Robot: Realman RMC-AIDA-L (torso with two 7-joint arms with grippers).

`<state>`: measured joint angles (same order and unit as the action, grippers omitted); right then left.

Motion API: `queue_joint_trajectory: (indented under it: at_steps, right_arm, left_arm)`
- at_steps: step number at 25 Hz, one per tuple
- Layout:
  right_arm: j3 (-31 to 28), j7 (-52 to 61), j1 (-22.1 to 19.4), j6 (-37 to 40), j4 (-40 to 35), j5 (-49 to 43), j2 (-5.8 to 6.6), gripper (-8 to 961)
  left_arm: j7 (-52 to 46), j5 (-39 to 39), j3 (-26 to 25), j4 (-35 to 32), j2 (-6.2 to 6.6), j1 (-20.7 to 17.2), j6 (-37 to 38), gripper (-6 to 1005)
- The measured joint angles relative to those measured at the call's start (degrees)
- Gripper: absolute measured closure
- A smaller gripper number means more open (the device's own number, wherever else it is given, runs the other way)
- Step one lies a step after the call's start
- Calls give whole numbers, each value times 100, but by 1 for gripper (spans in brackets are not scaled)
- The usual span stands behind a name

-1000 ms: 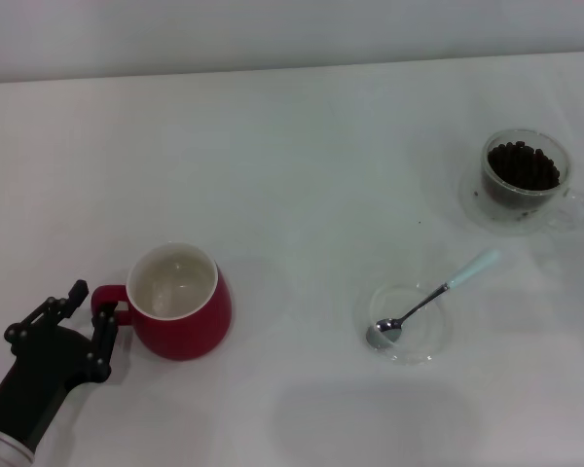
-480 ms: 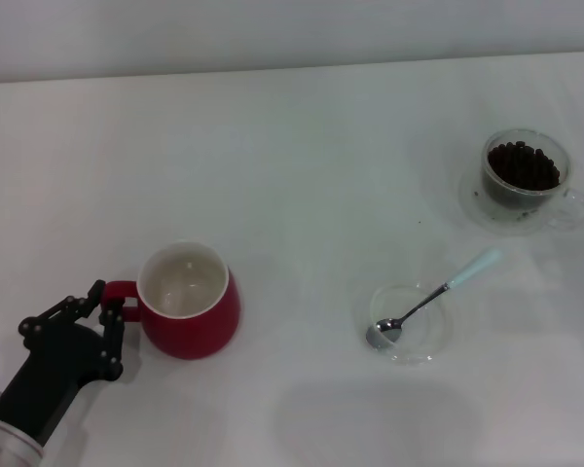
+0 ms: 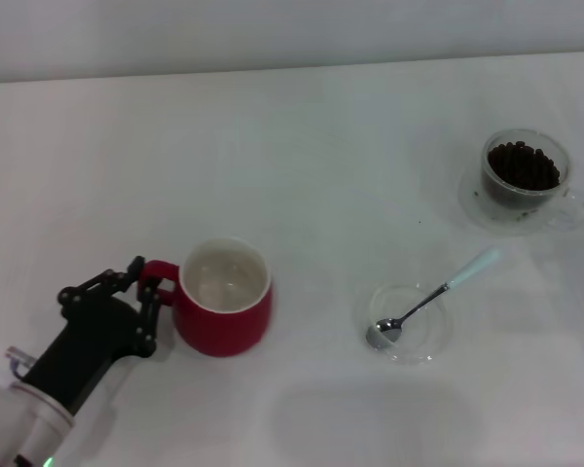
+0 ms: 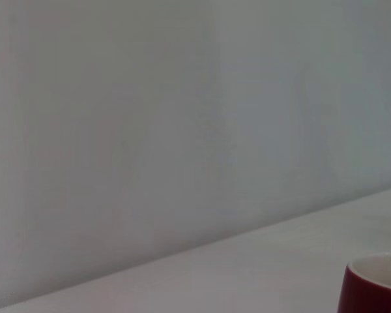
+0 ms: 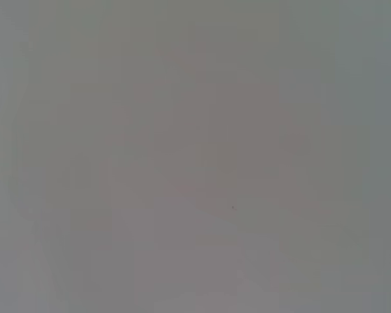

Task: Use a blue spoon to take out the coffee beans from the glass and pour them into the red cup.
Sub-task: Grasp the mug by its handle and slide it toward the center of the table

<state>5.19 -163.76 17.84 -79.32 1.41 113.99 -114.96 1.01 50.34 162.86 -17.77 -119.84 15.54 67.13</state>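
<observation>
Left gripper (image 3: pixel 148 292) low on the white bench (image 3: pixel 302 146), fingers (image 3: pixel 152 321) clamped on the loop handle of the red cup (image 3: pixel 224 297). Well beyond the fingers: blue spoon (image 3: pixel 430 300) resting in a clear saucer (image 3: pixel 406 321); farther off, the glass (image 3: pixel 524 178) holding coffee beans (image 3: pixel 524 165).

We can't see the right gripper at all; right wrist view is a flat grey blur w/ nothing to make out. Left wrist view cuts the red cup (image 4: pixel 375 285) at the corner, only rim & a bit of wall showing. In head view the left gripper (image 3: pixel 148 292) covers only a small part of the cup's handle (image 3: pixel 159 273), and the arm runs off the frame edge.
</observation>
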Motion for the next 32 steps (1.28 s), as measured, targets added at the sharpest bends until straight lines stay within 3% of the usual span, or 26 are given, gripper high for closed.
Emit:
queue_joint_trajectory:
  at_steps: [16,32]
  right_arm:
    - [0,3,12,-8,9,0,-9,114]
    - [0,2,8,1,8,0,-9,114]
  left_arm:
    - [-19,-453,0,-200,5,504,-677,845]
    - [-22,-455,-1,-207,10,685,-872,850]
